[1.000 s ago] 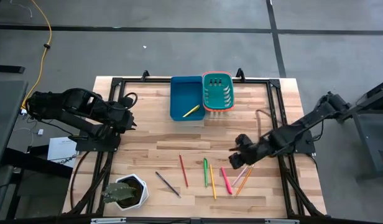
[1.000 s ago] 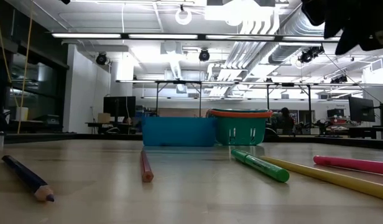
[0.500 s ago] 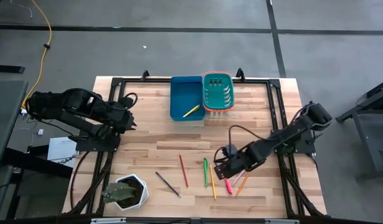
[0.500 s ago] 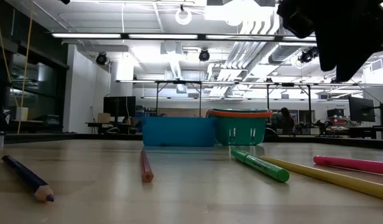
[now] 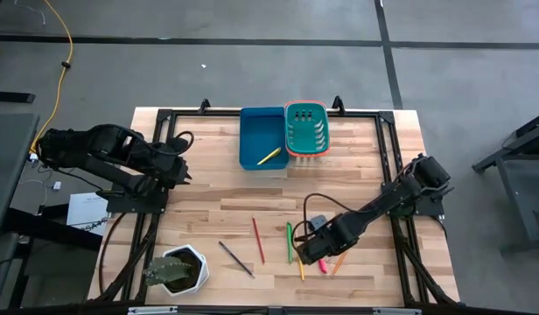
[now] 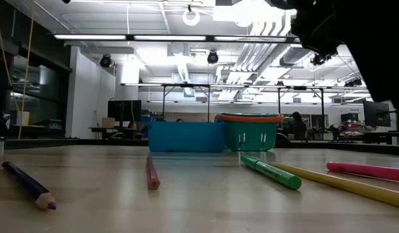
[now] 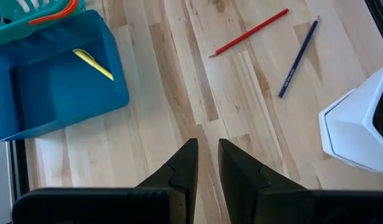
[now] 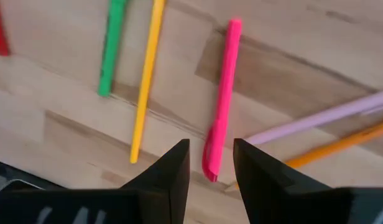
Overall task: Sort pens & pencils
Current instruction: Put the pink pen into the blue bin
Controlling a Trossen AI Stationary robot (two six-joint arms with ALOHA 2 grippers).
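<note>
Several pens and pencils lie flat on the wooden table near its near edge: a pink pen (image 8: 222,93), a yellow pencil (image 8: 147,81), a green marker (image 8: 110,50), a lilac pen (image 8: 328,115), an orange pencil (image 8: 341,144), a red pencil (image 5: 258,239) and a dark blue pencil (image 5: 235,259). My right gripper (image 8: 210,149) is open, pointing down over the pink pen's near end (image 8: 210,169); its fingers stand on either side without touching. My left gripper (image 7: 207,149) waits at the table's left side, its fingers a narrow gap apart.
A blue bin (image 5: 262,137) holding one yellow pen (image 5: 269,157) and a green basket (image 5: 306,129) with an orange rim stand side by side at the far edge. A white pot with a plant (image 5: 178,269) sits at the near left corner.
My right arm has swung from the table's right side toward the left and the near edge, and come down over the group of pens, ending above the pink pen. The pens and pencils have stayed where they were.
</note>
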